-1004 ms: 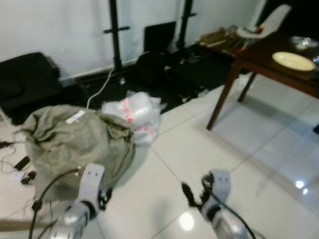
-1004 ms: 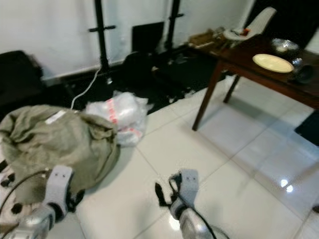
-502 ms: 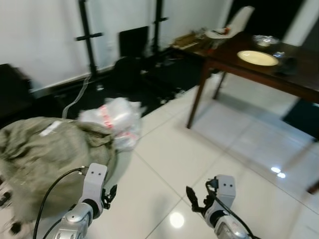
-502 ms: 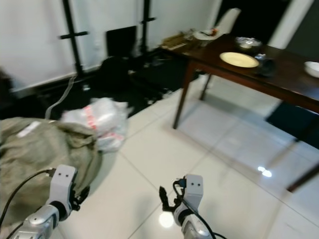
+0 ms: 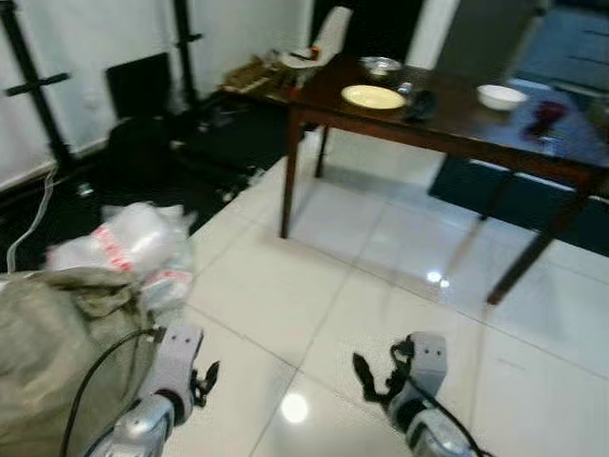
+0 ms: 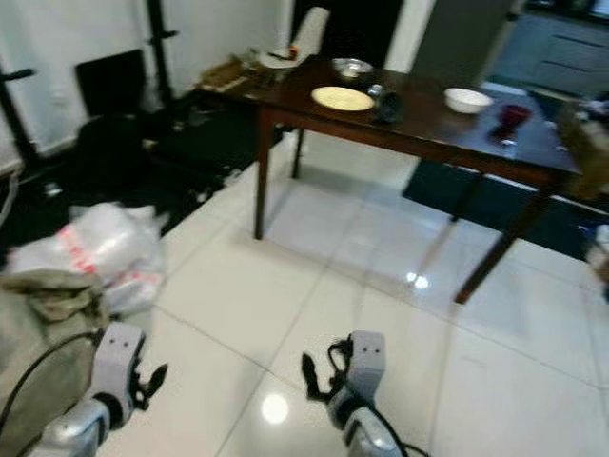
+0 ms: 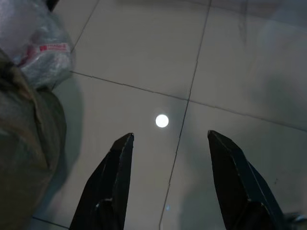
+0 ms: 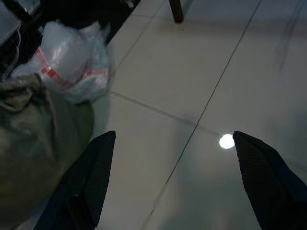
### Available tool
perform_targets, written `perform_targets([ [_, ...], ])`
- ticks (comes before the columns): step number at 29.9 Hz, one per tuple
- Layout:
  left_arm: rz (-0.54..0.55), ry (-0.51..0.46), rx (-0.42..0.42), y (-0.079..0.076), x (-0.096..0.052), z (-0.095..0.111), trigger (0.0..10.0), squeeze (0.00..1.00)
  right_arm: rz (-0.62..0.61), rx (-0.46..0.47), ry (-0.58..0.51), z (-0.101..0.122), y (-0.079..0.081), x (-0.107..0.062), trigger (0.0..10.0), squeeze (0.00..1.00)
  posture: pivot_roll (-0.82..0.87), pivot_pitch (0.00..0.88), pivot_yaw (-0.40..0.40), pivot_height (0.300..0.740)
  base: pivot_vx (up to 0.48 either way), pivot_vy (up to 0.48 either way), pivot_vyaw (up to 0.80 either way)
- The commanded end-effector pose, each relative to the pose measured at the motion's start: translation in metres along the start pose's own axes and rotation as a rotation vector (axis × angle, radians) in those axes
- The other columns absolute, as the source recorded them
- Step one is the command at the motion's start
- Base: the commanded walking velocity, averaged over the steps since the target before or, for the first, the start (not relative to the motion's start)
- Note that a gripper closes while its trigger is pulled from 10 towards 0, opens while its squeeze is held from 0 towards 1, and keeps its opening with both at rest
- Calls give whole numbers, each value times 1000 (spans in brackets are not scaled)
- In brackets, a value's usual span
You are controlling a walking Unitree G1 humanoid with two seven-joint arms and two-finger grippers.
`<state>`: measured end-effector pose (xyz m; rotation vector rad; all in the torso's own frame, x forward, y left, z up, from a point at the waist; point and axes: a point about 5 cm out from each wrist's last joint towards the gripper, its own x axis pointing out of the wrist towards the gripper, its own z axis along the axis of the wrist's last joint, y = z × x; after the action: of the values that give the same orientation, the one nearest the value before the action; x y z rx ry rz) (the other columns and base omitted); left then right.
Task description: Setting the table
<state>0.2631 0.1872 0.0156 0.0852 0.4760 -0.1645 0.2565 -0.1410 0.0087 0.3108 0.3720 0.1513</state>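
Across the white tiled floor, a dark wooden table holds a yellow plate, a white bowl and a metal bowl. Both the left gripper and right gripper hang low with fingers spread, empty (a green sack and plastic bag lie near the left one).

Red printed lettering on the clear plastic bag, too blurred to read, no other text

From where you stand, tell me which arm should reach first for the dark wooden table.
Right, probably. The dark wooden table stands ahead toward the robot's right, nearer the right gripper. The left gripper hangs beside the olive cloth sack. Both are open, empty and far off.
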Motion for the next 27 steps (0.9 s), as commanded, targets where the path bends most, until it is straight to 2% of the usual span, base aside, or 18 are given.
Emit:
perform_targets([
  [1,-8,6,4,-3,0,-4,10000,0,-24,-9,17,-3,-7,-4,10000,0,-4,4,45,740,0,0,-800],
  [16,-18,-40,22,-7,1,-1,10000,0,-18,-12,16,-3,-7,-4,10000,0,-7,11,42,740,0,0,-800],
  [20,-30,-65,65,-10,1,2,10000,0,4,-39,6,-2,-4,-4,10000,0,-10,11,42,740,472,0,-244],
  [27,-35,-69,75,-13,1,2,10000,0,12,-49,5,-1,-4,-4,10000,0,-12,13,38,740,472,0,0],
])
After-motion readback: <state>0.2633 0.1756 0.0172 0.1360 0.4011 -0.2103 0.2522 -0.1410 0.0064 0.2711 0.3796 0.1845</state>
